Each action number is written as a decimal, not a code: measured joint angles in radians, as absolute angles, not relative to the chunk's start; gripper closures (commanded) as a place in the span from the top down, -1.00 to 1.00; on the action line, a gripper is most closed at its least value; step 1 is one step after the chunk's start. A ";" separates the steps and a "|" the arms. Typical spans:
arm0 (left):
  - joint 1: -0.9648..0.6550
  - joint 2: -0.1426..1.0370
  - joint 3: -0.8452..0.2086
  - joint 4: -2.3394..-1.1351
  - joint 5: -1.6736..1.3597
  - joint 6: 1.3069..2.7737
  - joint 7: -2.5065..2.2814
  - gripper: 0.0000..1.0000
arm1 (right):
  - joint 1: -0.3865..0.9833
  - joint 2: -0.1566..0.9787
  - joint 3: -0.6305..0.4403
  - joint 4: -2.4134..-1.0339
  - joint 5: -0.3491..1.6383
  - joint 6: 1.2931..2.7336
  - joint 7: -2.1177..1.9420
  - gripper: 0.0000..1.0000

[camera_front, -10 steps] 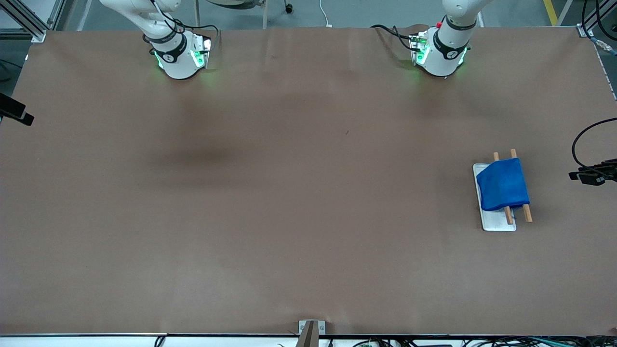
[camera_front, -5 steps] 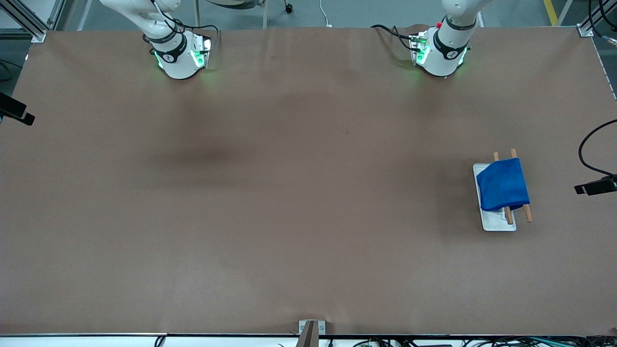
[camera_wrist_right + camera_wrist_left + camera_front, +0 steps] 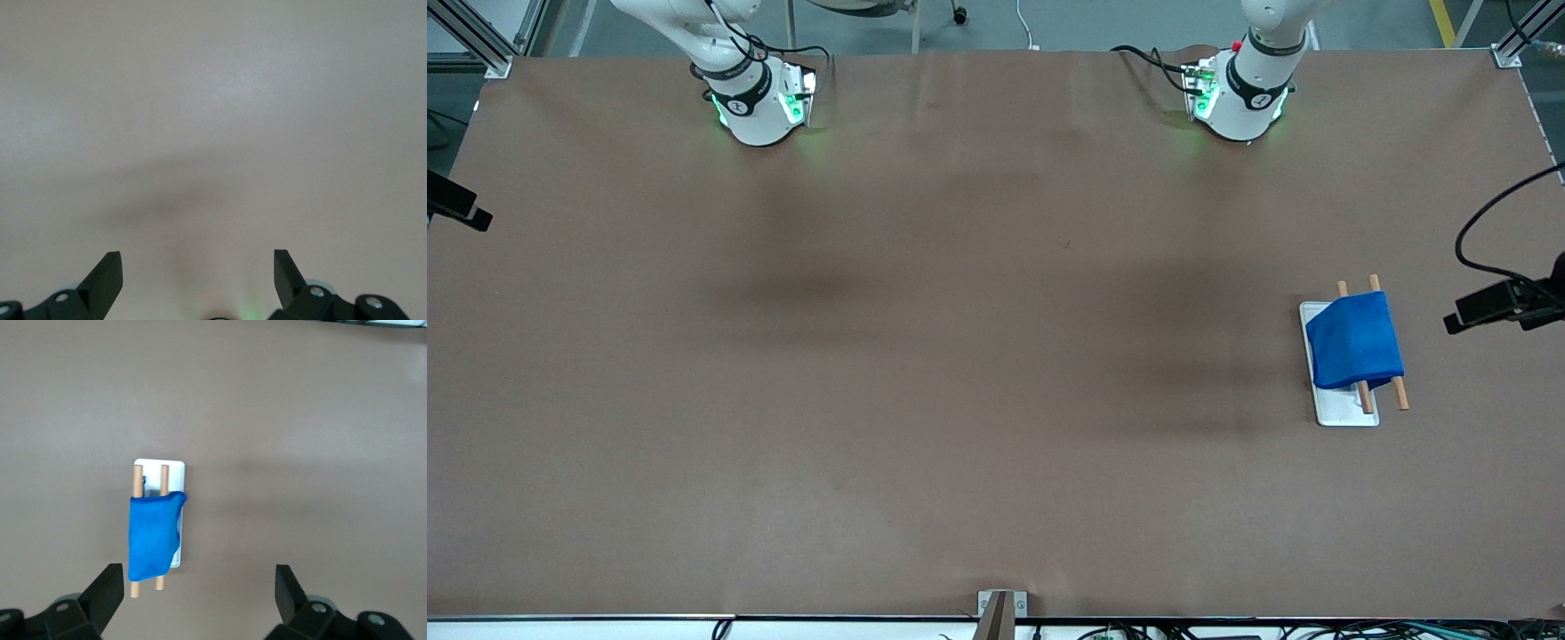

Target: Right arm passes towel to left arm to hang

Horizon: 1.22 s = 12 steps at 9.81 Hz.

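The blue towel (image 3: 1353, 342) hangs folded over two wooden rods (image 3: 1400, 392) of a small white rack (image 3: 1343, 411) toward the left arm's end of the table. In the left wrist view the towel (image 3: 153, 537) shows far below my left gripper (image 3: 198, 587), which is open, empty and high over the table beside the rack. My right gripper (image 3: 198, 267) is open and empty, high over bare table. The bases of two other white arms stand at the table's edge farthest from the front camera.
A black part of the left arm's hand with a cable (image 3: 1498, 307) shows at the front view's edge beside the rack. Another black part (image 3: 454, 209) shows at the right arm's end. The brown table (image 3: 960, 356) carries only the rack.
The black part of the left arm's hand at the view's edge has shifted a little toward the rack. The towel, the rack and the right arm have not moved.
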State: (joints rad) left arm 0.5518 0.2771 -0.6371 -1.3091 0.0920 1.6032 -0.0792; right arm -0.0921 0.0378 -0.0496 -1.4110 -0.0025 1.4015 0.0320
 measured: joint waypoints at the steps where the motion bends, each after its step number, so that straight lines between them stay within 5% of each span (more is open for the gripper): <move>1: 0.551 0.250 -0.661 -1.310 0.093 1.601 -0.078 1.00 | -0.092 0.038 -0.050 -1.411 -0.002 1.401 0.032 1.00; 4: 0.530 0.204 -0.647 -1.310 0.093 1.553 -0.047 1.00 | -0.092 0.038 -0.050 -1.411 -0.002 1.400 0.032 1.00; 7: 0.233 0.115 -0.327 -1.332 0.038 1.486 -0.033 1.00 | -0.092 0.038 -0.050 -1.411 -0.002 1.399 0.033 1.00; 12: -0.001 -0.088 -0.127 -1.587 -0.018 1.510 -0.070 1.00 | -0.093 0.038 -0.051 -1.411 -0.002 1.399 0.033 1.00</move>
State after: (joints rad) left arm -0.0007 -0.0881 -0.1265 -1.5871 -0.0179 1.5101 -0.0701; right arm -0.0925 0.0379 -0.0510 -1.4112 -0.0024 1.3992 0.0329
